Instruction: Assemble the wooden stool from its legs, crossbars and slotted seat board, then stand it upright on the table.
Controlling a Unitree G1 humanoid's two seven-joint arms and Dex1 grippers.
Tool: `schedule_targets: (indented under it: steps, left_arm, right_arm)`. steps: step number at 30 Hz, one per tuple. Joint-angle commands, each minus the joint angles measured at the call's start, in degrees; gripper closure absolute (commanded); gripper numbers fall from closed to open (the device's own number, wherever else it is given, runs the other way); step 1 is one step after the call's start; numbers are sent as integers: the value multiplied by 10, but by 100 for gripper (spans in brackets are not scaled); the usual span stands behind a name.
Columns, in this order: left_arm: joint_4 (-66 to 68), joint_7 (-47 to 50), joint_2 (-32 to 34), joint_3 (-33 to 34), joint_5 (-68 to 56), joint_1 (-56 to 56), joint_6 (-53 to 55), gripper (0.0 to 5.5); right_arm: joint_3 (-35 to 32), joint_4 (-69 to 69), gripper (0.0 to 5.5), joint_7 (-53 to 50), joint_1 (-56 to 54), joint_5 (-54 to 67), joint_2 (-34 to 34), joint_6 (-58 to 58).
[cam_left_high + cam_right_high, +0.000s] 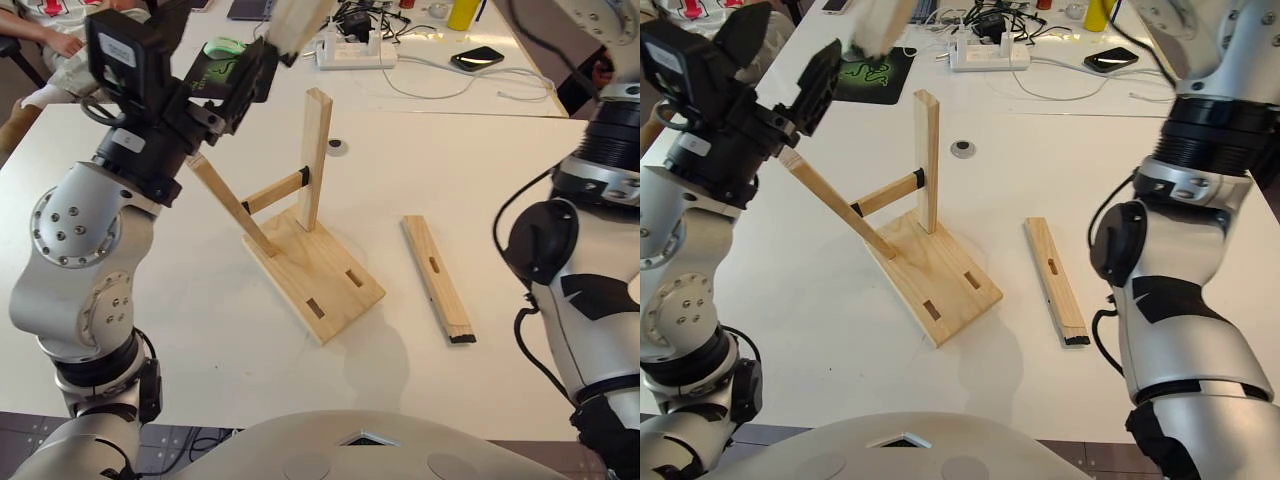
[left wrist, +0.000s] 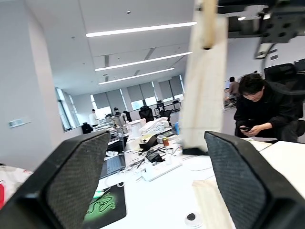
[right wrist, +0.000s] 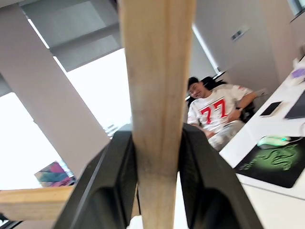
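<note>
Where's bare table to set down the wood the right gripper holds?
Free: the gap between the seat board and the loose leg; the near strip of table in front of both. Crowded: far edge, with power strip, cables and phone.

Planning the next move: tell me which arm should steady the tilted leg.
Left. The left gripper, open, is well above the tilted leg's upper end. The right gripper is shut on another wooden piece, raised high, so it is not free.
</note>
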Motion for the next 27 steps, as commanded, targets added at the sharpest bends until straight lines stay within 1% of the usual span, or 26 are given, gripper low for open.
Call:
schedule_targets:
  steps: [1,4,8,12,15,18,27]
  left_arm:
    - [-29,17,15,51,-10,10,25,183]
    - [-42,24,23,76,-20,8,38,183]
    - [-48,32,26,86,-27,11,46,183]
    - [-49,36,26,87,-30,13,47,183]
    - [-52,39,27,90,-33,16,49,183]
    - [-53,42,29,95,-37,17,50,183]
    - [-27,32,42,90,-47,0,42,183]
  right_arm:
    - [16,-103,445,47,74,-13,-40,52]
    - [33,-203,445,64,182,-7,-55,89]
    - [70,-320,445,116,308,-60,-73,76]
    - [76,-388,445,118,408,-85,-64,61]
    - [53,-428,445,83,472,-76,-41,45]
    - [41,-468,445,76,527,-88,-25,13]
    - [60,-524,445,100,648,-142,-10,-51]
